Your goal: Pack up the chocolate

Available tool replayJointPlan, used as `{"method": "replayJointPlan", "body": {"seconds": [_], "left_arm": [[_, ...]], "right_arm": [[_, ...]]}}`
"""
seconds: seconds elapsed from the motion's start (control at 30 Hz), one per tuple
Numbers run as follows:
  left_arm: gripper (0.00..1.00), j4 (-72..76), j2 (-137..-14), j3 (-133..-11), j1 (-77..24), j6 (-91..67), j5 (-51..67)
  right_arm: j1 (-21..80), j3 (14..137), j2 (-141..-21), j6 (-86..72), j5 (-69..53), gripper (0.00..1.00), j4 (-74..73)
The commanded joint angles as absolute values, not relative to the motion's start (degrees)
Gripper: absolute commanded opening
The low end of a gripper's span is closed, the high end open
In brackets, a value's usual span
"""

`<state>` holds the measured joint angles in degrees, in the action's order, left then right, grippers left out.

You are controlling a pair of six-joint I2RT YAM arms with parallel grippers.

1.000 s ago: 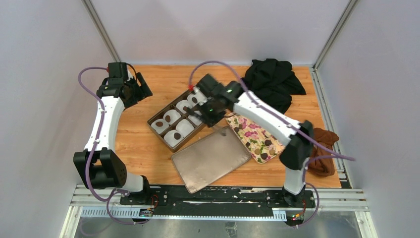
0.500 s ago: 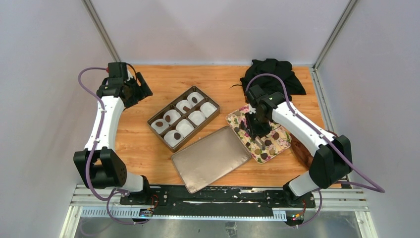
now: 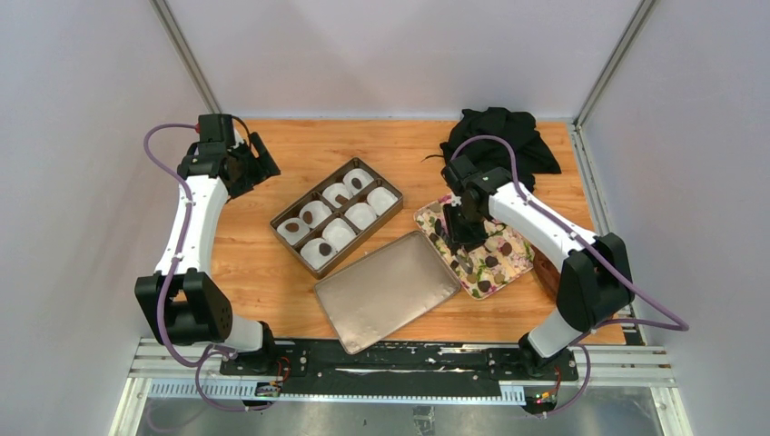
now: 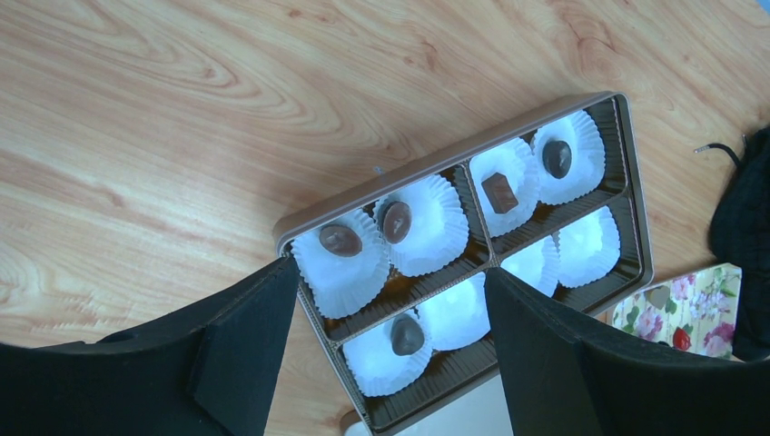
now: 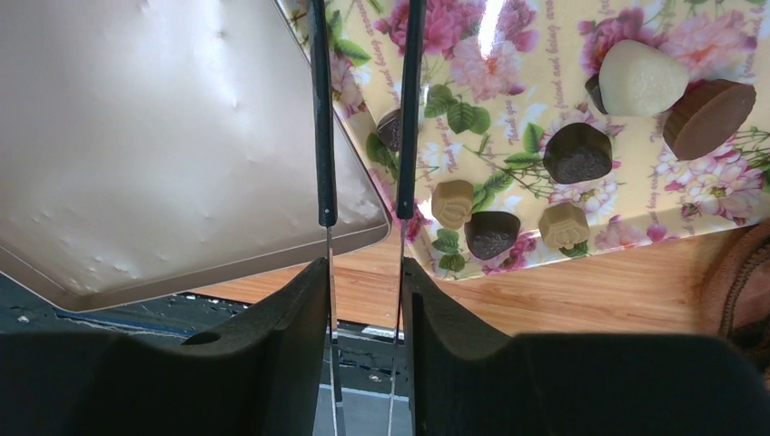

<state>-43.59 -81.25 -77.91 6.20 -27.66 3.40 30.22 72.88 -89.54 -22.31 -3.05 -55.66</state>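
Observation:
Several dark chocolate pieces lie in white paper cups in the brown box [image 3: 278, 222], among them one chocolate [image 4: 340, 240] and another [image 4: 407, 334]. More pieces lie on the floral tray [image 3: 518, 261], such as a dark chocolate [image 5: 577, 152] and a second one [image 5: 492, 234], beside cream-coloured pieces. My right gripper [image 3: 453, 238] [image 5: 363, 268] hangs over the tray's left end, shut on thin metal tongs [image 5: 323, 136]. The tongs' arms stand apart, and a dark piece [image 5: 389, 130] shows between them. My left gripper [image 3: 259, 159] [image 4: 390, 269] is open and empty, above the wood left of the box.
The box's flat metallic lid [image 3: 386, 291] [image 5: 163, 136] lies in front of the box, touching the tray's edge. A black cloth [image 3: 499, 145] is heaped at the back right. A rust-brown cloth [image 5: 746, 291] lies right of the tray, mostly behind my right arm.
My right arm swung from the box across to the floral tray, then shifted slightly towards its left end, tongs still in the gripper. The left arm stayed still.

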Motion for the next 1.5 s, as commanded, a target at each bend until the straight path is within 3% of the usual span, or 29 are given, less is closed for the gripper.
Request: {"method": "replayJointPlan", "body": {"seconds": [0.0,0.2,0.33,0.63,0.97,1.33,1.47], "left_arm": [[0.80,-42.55,-80.34,-77.26,6.42,-27.32,3.43],[0.80,-42.61,-80.45,-77.10,6.42,-27.20,3.43],[0.80,-42.54,-80.63,-77.18,6.42,-27.24,3.49],[0.80,-42.41,-80.74,-77.67,6.42,-27.16,3.19],[0.80,-43.10,-80.28,-77.92,6.44,-26.64,2.49],[0.80,-43.99,-79.34,-77.68,6.68,-25.75,1.49],[0.80,-44.01,-79.43,-77.66,6.73,-25.58,1.43]], "right_arm": [[29.88,72.94,-90.11,-23.75,-2.57,0.36,-55.76],[29.87,73.52,-88.98,-23.99,-1.72,0.20,-56.94],[29.88,75.51,-88.07,-23.45,-1.14,0.15,-58.89],[34.98,88.97,-89.54,-19.91,-1.55,0.15,-60.82],[51.35,109.90,-108.68,-11.33,-6.41,0.15,-59.37],[54.23,112.01,-116.62,-11.38,-7.82,0.17,-57.66],[54.28,111.31,-117.19,-11.60,-8.00,0.23,-57.57]]}}
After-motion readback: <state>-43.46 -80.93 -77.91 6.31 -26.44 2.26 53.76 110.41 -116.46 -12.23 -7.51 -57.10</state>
